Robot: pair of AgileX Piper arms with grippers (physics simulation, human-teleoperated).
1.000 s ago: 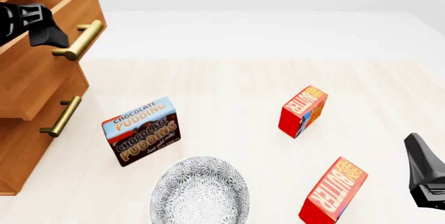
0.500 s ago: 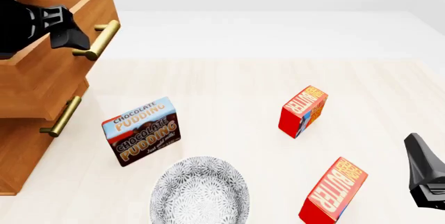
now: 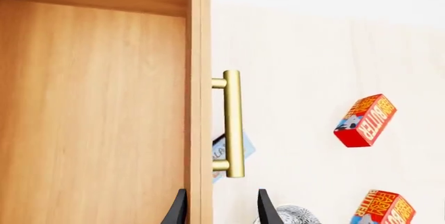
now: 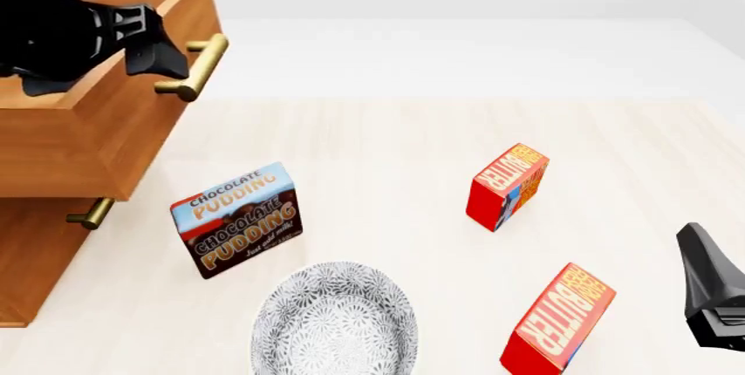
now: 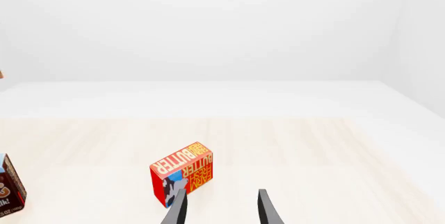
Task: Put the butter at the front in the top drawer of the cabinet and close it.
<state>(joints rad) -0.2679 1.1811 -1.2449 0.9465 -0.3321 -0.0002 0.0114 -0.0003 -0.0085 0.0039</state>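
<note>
Butter (image 4: 557, 321), the nearer of 2 alike red cartons, stands on the desk (image 4: 396, 148) close to the front edge, right of centre, tilted a little and touched by nothing. Just beside it to the right, the right claw (image 4: 713, 292) hangs low at the frame's edge; in the right wrist view its 2 dark fingers stand apart with nothing between them, pointing toward the farther carton. Left of the butter sits a patterned grey bowl (image 4: 335, 321), partly cut off by the front view's lower edge. A little farther back on the left stands the chocolate pudding box (image 4: 237, 219), upright with its printed face toward the camera. The second butter carton (image 4: 508, 186) stands farther back on the right, well apart from the first. At the far left is the cabinet (image 4: 30, 253), with the top drawer (image 4: 105, 144) pulled out over the lower ones (its inside looks bare wood in the left wrist view). The left claw (image 4: 157, 52) is at the drawer's front panel, beside the brass handle (image 4: 195, 68); its fingers straddle that panel's top edge, but whether they press on it I cannot tell.
</note>
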